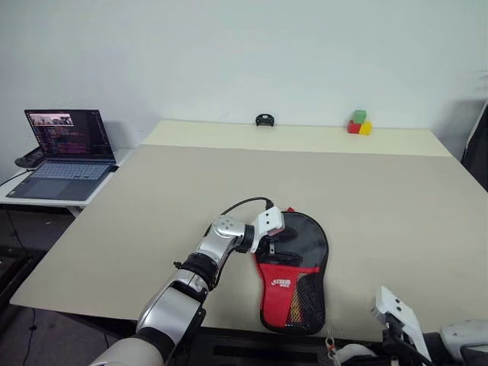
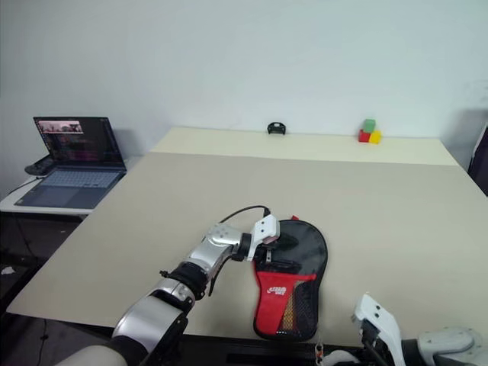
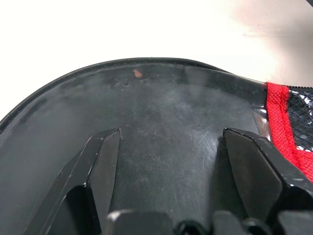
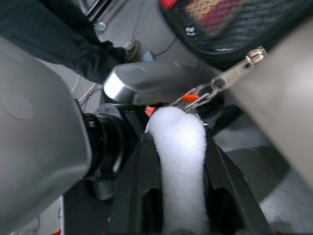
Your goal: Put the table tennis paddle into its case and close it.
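Hanging off the near edge of the table, the right gripper (image 4: 181,161) has its two black fingers clamped on the white fluffy pom-pom (image 4: 180,147), whose metal chain (image 4: 230,78) runs up to the bottom end of the case. The paddle-shaped flat black fabric case (image 1: 293,271), with a red lower part, a black mesh pocket and a white logo, lies flat on the beige table (image 1: 381,206) close to its near edge, round end pointing away from the robot. The table tennis paddle cannot be made out apart from the case. The left gripper (image 3: 171,142) rests over the round black upper part of the case at its left side, its fingers spread apart with nothing between them but the black surface beneath. Farther off, at the far edge of the table, sit a small black object (image 1: 264,120) and a cluster of green, red and yellow blocks (image 1: 359,123). An open laptop (image 1: 65,152) stands on a side desk to the left.
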{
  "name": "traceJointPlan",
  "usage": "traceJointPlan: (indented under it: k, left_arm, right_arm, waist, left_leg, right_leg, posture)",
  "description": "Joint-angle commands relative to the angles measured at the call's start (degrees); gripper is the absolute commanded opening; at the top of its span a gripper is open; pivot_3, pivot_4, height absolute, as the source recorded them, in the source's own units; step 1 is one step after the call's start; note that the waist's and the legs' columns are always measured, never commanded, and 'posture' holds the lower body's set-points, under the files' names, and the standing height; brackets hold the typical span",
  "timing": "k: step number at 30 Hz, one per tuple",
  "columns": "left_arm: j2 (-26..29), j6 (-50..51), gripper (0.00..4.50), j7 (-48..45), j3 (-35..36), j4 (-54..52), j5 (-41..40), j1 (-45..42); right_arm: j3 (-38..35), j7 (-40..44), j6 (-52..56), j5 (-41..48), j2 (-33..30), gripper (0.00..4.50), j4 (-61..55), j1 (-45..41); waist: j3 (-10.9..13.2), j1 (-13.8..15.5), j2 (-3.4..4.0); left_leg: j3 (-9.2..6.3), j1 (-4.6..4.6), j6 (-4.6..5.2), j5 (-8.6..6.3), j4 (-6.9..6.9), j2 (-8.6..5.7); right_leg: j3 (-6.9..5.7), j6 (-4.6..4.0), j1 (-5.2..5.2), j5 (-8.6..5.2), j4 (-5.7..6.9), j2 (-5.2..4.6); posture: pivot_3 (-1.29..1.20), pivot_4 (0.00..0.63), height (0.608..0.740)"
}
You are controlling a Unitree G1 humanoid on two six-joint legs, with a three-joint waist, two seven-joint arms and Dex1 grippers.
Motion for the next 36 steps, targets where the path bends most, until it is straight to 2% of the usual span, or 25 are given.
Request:
traceJointPlan:
  k: [1, 8, 13, 21, 26, 33, 36]
  left_arm:
    - [0.88, 2.64, 3.66, -1.06, -5.85, 6.51, 7.39, 4.62]
    - [0.59, 2.66, 3.66, -1.03, -5.85, 6.35, 7.40, 4.47]
    - [0.58, 2.69, 3.66, -0.79, -5.75, 6.27, 7.45, 4.57]
    - [0.48, 2.57, 3.66, -0.28, -5.60, 6.23, 7.41, 4.67]
    - [0.15, 2.61, 3.66, 0.42, -5.12, 6.47, 7.06, 4.38]
    - [-0.09, 2.30, 3.66, 0.68, -4.88, 6.43, 6.85, 4.27]
    - [-0.12, 2.21, 3.66, 0.32, -4.42, 5.43, 6.19, 4.23]
  right_arm:
    - [2.87, -1.75, -0.35, 3.60, 1.34, 0.44, -3.46, -0.51]
    - [8.23, -5.19, -0.75, 4.08, 3.24, 0.44, -1.13, -5.01]
    - [8.35, -5.49, -1.38, 3.56, 2.17, 0.44, 1.05, -6.29]
    - [6.98, -9.47, -1.93, 4.89, 3.51, 3.14, -0.19, -5.39]
    - [3.48, -12.48, -1.90, 9.09, 4.26, 3.14, -1.79, -5.80]
    - [-3.19, -19.60, -2.42, 21.99, 4.57, 3.14, -0.91, -8.03]
    - [-4.36, -21.62, -4.47, 21.60, 4.36, 3.14, 1.40, -12.08]
  waist:
    - [-0.01, 0.00, 0.00]
    - [-0.01, -0.01, -0.01]
    - [-0.01, 0.00, -0.02]
    - [-0.02, 0.04, -0.04]
    - [-0.01, 0.05, -0.05]
    - [-0.01, 0.09, -0.06]
    - [0.00, 0.10, -0.06]
  left_leg:
    - [0.01, 0.00, 0.00, 0.00, -0.01, 0.00]
    - [0.00, 0.02, -0.02, -0.01, -0.01, 0.00]
    - [0.00, 0.00, -0.03, -0.02, -0.02, 0.00]
    - [-0.01, 0.00, -0.04, -0.03, -0.02, 0.00]
    - [-0.01, 0.00, -0.04, -0.03, -0.01, 0.00]
    - [-0.01, -0.02, -0.05, -0.03, -0.01, 0.00]
    - [0.00, -0.03, -0.05, -0.03, -0.01, 0.00]
  right_leg:
    - [0.00, 0.00, 0.00, 0.00, 0.00, 0.00]
    - [0.01, 0.01, -0.01, 0.00, -0.02, 0.00]
    - [0.00, 0.01, -0.01, -0.01, -0.07, 0.00]
    - [0.00, 0.01, -0.01, -0.01, -0.07, 0.00]
    - [0.01, 0.02, -0.01, -0.01, -0.07, -0.02]
    - [0.01, 0.02, 0.00, 0.00, -0.09, -0.04]
    - [0.01, 0.02, 0.00, 0.00, -0.09, -0.04]
  posture:
    - [0.00, 0.150, 0.740]
    - [0.00, 0.150, 0.740]
    - [0.00, 0.150, 0.740]
    - [0.00, 0.150, 0.740]
    - [0.00, 0.150, 0.740]
    - [0.00, 0.150, 0.740]
    - [0.00, 0.150, 0.740]
